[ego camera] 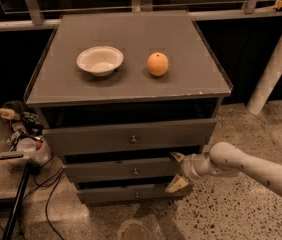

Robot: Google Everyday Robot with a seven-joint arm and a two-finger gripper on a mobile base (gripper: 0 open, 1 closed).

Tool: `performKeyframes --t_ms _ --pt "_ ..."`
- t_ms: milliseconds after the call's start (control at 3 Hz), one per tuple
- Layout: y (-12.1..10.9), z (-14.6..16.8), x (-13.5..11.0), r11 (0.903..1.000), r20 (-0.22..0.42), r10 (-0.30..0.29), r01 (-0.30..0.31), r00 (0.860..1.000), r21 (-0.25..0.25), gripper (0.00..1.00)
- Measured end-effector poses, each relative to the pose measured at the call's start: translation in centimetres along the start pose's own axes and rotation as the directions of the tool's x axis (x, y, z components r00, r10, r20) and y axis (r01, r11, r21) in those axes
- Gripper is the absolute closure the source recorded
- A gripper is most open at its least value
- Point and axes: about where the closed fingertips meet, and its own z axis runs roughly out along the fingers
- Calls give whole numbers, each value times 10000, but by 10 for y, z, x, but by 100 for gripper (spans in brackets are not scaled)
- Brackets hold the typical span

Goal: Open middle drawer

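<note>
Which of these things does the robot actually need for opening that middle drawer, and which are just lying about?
For the job: middle drawer, claw at the drawer's right end.
Lying about: white bowl, orange, top drawer, bottom drawer.
</note>
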Motion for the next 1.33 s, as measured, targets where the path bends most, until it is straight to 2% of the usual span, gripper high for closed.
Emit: performKeyframes --t_ms 1000,1333 --pt "0 0 0 10000 1 0 0 10000 -1 89" --pt "-3 -3 -4 10000 1 -1 1 10000 -1 100"
